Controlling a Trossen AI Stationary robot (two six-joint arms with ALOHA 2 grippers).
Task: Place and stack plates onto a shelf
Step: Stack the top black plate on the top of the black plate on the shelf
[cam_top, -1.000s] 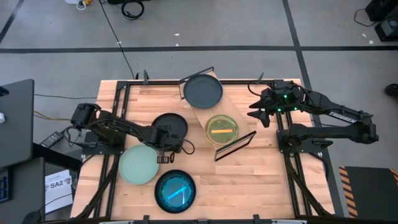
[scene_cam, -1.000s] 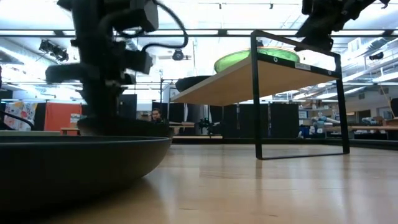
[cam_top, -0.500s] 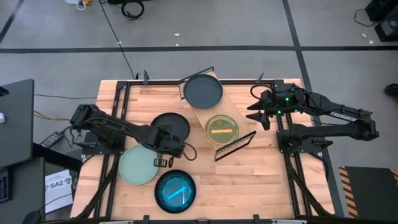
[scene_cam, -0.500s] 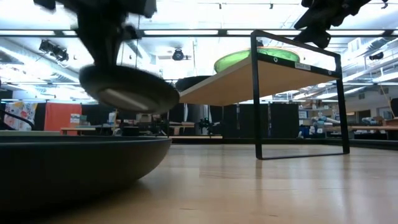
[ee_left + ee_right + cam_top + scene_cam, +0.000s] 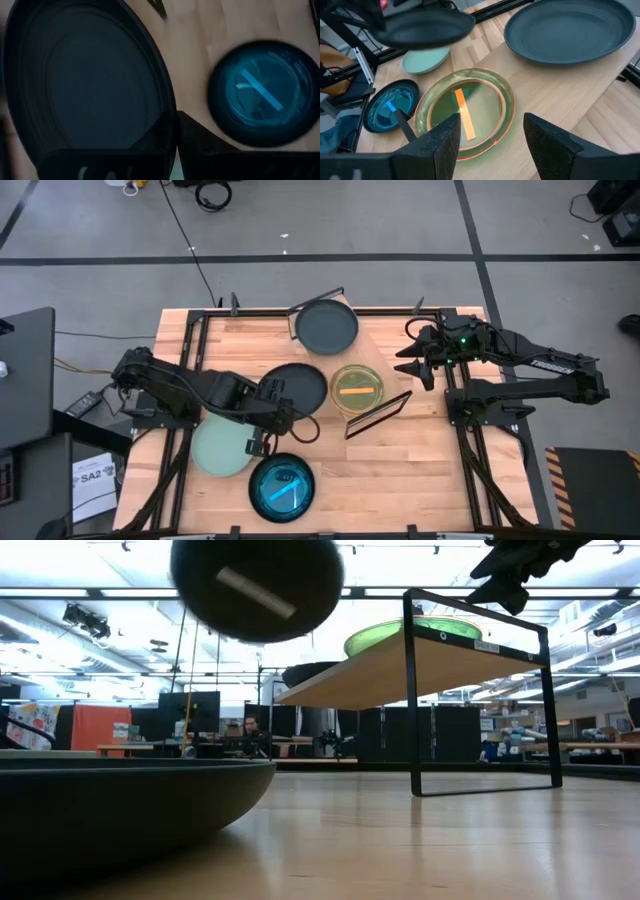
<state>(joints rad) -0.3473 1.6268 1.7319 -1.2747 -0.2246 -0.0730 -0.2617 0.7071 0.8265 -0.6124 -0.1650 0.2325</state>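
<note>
My left gripper [image 5: 270, 401] is shut on a black plate [image 5: 297, 385], which is in the air between the table's middle and the shelf [image 5: 377, 350]; the low view shows its underside [image 5: 257, 585] high up. On the shelf board lie a dark grey plate [image 5: 326, 327] and a bright green plate [image 5: 357, 388] with an orange stripe. A pale green plate [image 5: 220, 446] and a teal plate [image 5: 281, 488] rest on the table. My right gripper [image 5: 414, 366] hovers open beside the shelf's right side, above the green plate [image 5: 465, 115]. My left gripper pinches the black plate by its rim [image 5: 167, 120], on the side toward the table's left and near edges. The fingers [image 5: 200, 142] come at it mostly from above. The plate is lifted clear of the table and sits about level.
Black wire frames stand at the shelf's ends [image 5: 378, 414] [image 5: 412, 690]. The teal plate's rim [image 5: 130, 795] fills the low view's foreground. Bare wood lies on the table's near right part [image 5: 400, 470]. A black frame runs along the table's edges [image 5: 190, 350].
My left gripper has risen and moved toward the table's right, toward the shelf, carrying the black plate. The plate has gone from near the table top to well above it, tipping on the way and levelling out. My right arm has barely shifted.
</note>
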